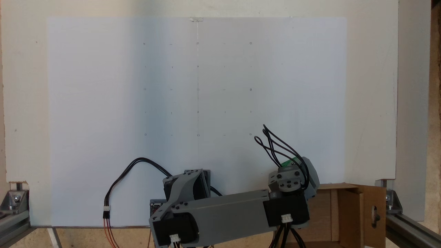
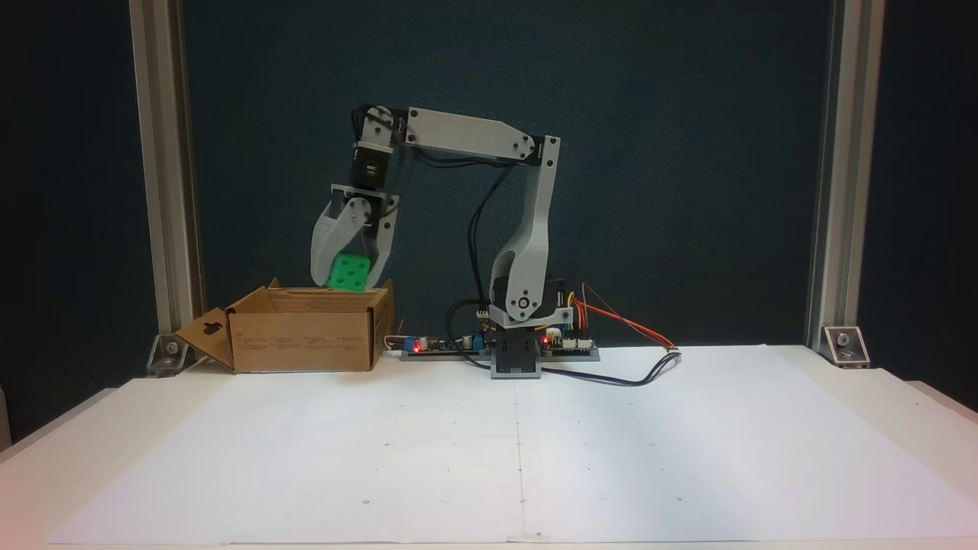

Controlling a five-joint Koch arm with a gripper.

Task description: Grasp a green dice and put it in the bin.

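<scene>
Most of the job looks done: the gripper (image 2: 350,276) has its jaws closed on the green dice (image 2: 349,273) and holds it raised in front of the box (image 2: 306,340), so carrying it back over the box and the release (and maybe a slight lowering) are left, as I judge it. From the fixed view above, the arm covers nearly all of the dice (image 1: 288,162), a green sliver beside the box (image 1: 348,206), the box runs off the bottom edge, and part of its inside can be made out.
</scene>
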